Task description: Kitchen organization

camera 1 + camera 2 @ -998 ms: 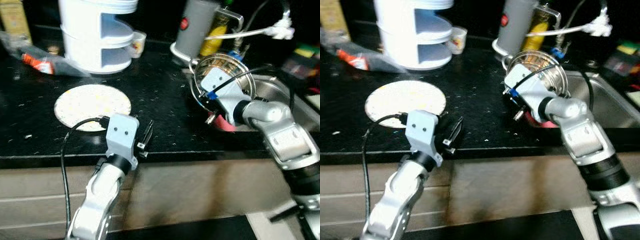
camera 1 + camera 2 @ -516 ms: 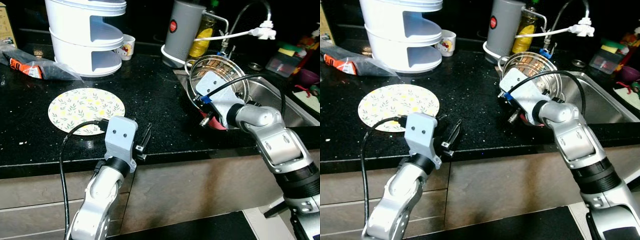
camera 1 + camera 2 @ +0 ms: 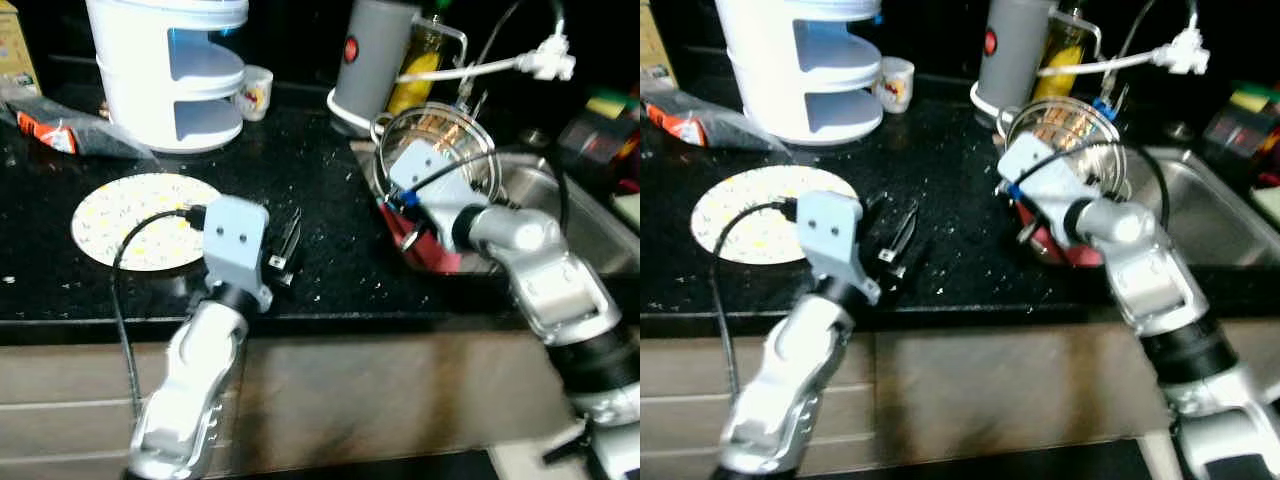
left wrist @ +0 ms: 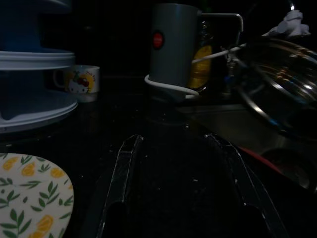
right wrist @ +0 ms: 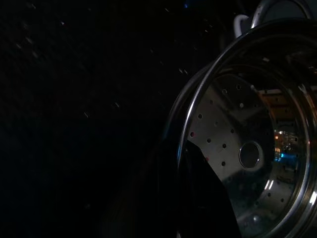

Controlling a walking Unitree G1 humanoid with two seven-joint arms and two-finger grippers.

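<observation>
Still clamped, right gripper (image 5: pixel 181 163) pinches colander (image 5: pixel 247 153) rim.

Right pincer (image 3: pixel 1028 222) at steel colander (image 3: pixel 1072 140) beside sink (image 3: pixel 1200 205).

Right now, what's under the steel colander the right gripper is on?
A red bowl-like item sits below the tilted steel colander at the sink's near edge. The right gripper and arm cover most of it, so what else lies beneath is hidden.
</observation>
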